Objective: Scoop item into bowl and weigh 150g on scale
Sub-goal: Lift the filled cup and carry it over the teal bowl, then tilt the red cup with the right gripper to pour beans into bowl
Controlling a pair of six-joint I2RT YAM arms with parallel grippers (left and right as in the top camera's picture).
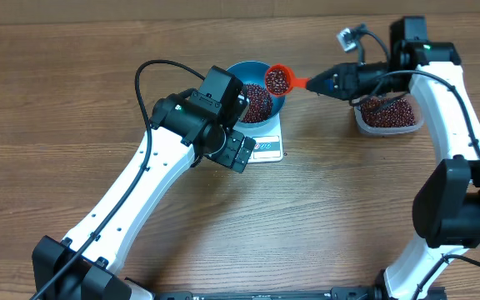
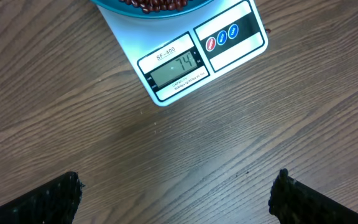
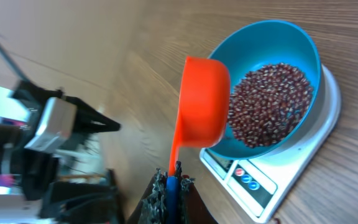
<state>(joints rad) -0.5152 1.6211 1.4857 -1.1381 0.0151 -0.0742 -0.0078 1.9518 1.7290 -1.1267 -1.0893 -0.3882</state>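
- Right gripper (image 1: 322,82) is clenched on the handle of the orange scoop (image 1: 278,79). It reaches across from the tub side toward the middle of the table.
- Left gripper (image 1: 240,150) hangs wide apart, grasping nothing, just beside the display edge of the scale (image 1: 267,148). Its wrist view looks straight down on the readout (image 2: 176,67).
- The blue bowl (image 1: 233,70) sits squarely on that scale, with a good bed of beans (image 1: 257,102) already in it.
- The clear tub (image 1: 387,117) with the spare beans lies beneath the right wrist, well apart from the scale.
- Here's what matters: the scoop's handle runs in line from the right fingers toward the bowl, and its loaded cup hovers over the bowl's near rim. So 1 roll of that wrist should tip the load in, I'd say.
- The display shows what looks like 74, though I can't be sure of every digit.
- My read: a slow trickle, because a full dump could overshoot 150.
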